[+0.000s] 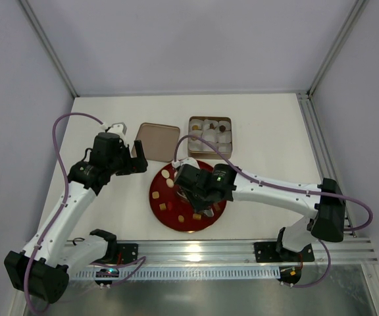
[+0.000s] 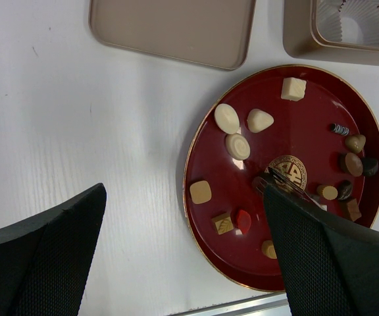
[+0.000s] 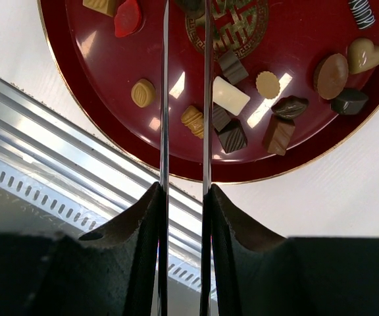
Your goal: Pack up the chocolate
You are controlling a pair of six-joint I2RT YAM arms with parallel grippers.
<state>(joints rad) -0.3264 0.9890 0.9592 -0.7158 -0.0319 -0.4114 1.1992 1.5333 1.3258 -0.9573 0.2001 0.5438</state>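
My right gripper point(image 3: 183, 191) is clamped on a pair of thin, flat steel tweezers point(image 3: 164, 99). Their blades run parallel with a narrow gap, and the tips are over the gold emblem of the round, glossy red lacquered plate point(image 2: 308, 118). The chocolate point(image 2: 227, 118) lies scattered on that plate: smooth cream ovals, a ribbed tan square, dark brown blocks, a heart, a striped cylinder. My left gripper point(image 1: 140, 157) hangs spread wide, holding nothing, just beside the flat gold-brown metal lid point(image 2: 173, 29). The square gold-brown tin point(image 2: 299, 36) beyond the plate holds pleated white paper cups point(image 2: 354, 20).
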